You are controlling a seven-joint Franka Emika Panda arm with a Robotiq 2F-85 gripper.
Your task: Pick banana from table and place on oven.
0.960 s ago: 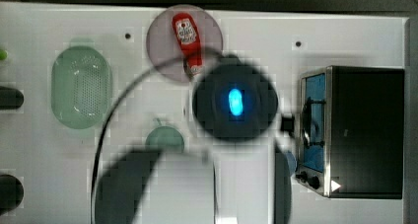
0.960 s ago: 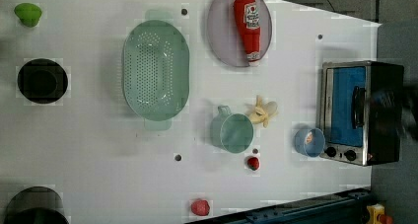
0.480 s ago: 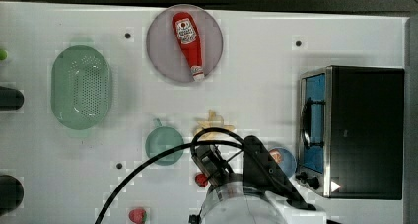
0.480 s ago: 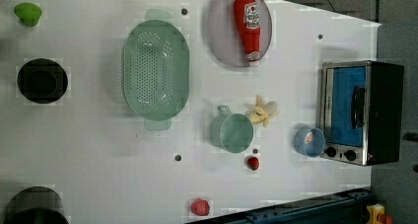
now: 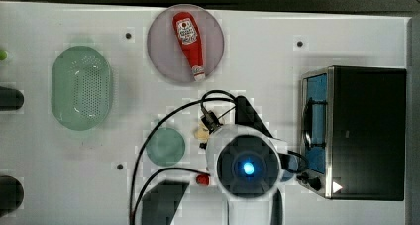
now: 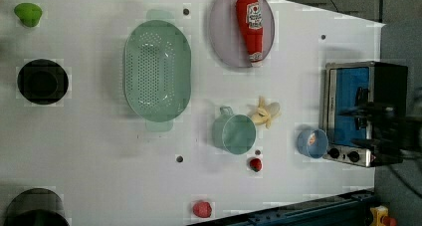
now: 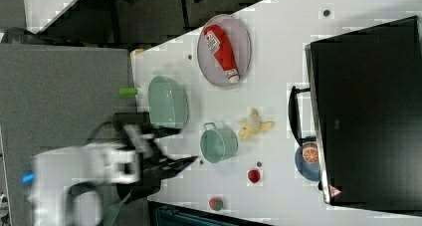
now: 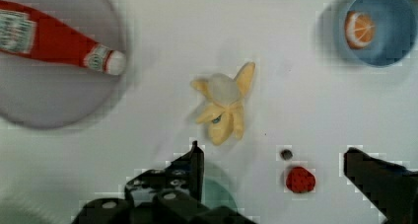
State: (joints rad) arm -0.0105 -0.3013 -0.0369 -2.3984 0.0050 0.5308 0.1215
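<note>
The gripper (image 8: pixel 273 157) hangs above the table (image 8: pixel 296 76) with its two dark fingers (image 8: pixel 194 162) spread wide and nothing between them. Just ahead of the fingertips in the wrist view lies the banana (image 8: pixel 223 108), flat on the white surface, its peel strips splayed around the cream tip; it touches neither finger. A small red strawberry-like piece (image 8: pixel 299 178) sits between the fingers, closer to the gripper than the banana, with a little dark hole beside it. A green cup (image 8: pixel 214 194) shows partly under the near finger.

Farther out, a blue bowl (image 8: pixel 382 36) holds an orange slice (image 8: pixel 359 29). On the other side, a red ketchup bottle (image 8: pixel 54 41) lies on a grey plate (image 8: pixel 59 100); its white label carries print too blurred to read.

In the top view the arm's round wrist, with a blue light at its centre, covers most of the banana (image 5: pixel 201 132), which peeks out at its edge, between the green cup (image 5: pixel 165 146) and the oven (image 5: pixel 364 133). The oven stands well apart from the gripper, at the top view's right; a small white triangular sticker sits at one corner of its black top, its marking unreadable. The ketchup bottle (image 5: pixel 189 41) label is red and white there, wording not legible.

Far from the gripper is a green colander (image 5: pixel 81 87), at the top view's left.
</note>
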